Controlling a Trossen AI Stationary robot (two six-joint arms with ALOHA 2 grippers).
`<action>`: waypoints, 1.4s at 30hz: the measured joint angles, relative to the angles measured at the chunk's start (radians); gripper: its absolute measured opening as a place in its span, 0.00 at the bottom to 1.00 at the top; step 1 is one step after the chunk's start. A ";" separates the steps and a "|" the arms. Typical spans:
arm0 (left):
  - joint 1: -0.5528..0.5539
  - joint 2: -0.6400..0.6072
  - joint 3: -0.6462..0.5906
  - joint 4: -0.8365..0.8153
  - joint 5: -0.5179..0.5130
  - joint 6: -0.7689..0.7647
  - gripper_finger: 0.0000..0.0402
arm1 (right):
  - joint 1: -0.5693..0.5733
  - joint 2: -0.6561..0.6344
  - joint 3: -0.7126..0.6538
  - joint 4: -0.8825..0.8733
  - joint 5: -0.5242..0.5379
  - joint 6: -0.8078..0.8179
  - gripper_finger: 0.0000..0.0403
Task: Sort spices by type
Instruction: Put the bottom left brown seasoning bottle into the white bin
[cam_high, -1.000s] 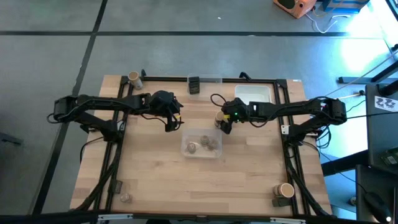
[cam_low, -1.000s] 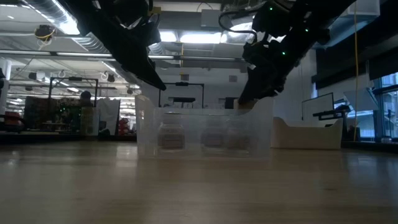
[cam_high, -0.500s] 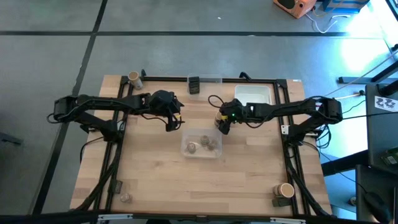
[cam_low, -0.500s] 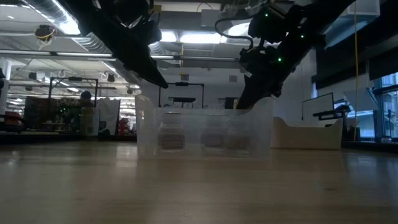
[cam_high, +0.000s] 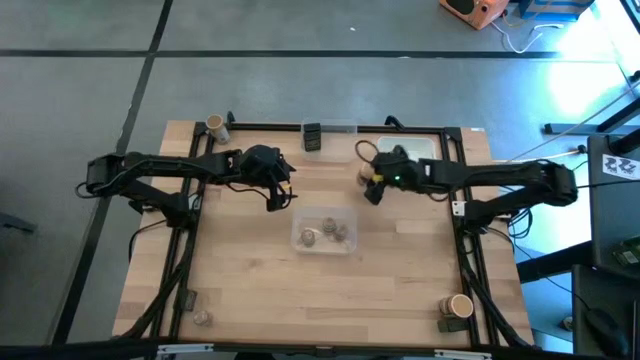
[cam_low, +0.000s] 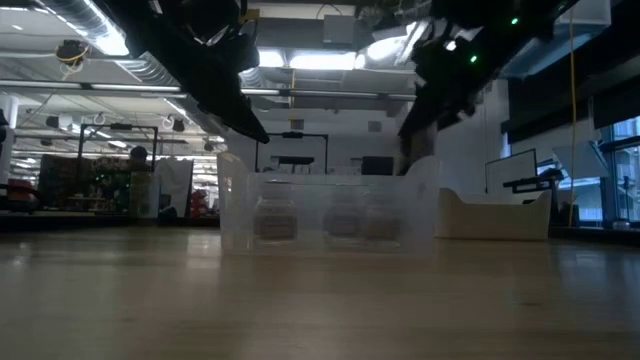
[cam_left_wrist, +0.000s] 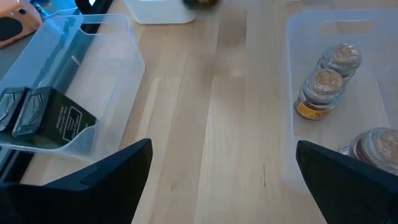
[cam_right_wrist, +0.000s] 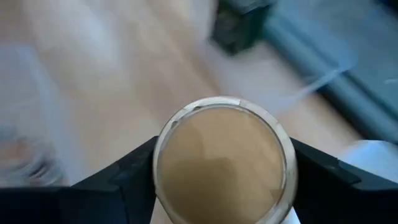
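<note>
We see the right gripper (cam_right_wrist: 221, 186) clamped on a round tan-topped glass jar (cam_right_wrist: 222, 158), the white tray right beside it. The left gripper (cam_left_wrist: 217, 180) hovers, fingers apart, between two clear plastic bins (cam_left_wrist: 298, 124).

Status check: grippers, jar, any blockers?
Right gripper shut on round tan-topped jar, lifted beside white tray. Left gripper open, above clear bin. Nothing blocking.
</note>
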 joint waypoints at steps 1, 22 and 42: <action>0.000 0.000 0.000 0.001 0.000 -0.002 0.94 | -0.001 -0.025 0.000 -0.021 0.040 0.000 0.69; 0.000 0.000 0.000 0.003 0.000 -0.006 0.94 | -0.328 -0.060 -0.064 -0.042 0.095 -0.002 0.69; 0.000 0.000 0.000 0.007 0.000 -0.009 0.94 | -0.433 0.127 -0.089 0.092 -0.027 0.002 0.70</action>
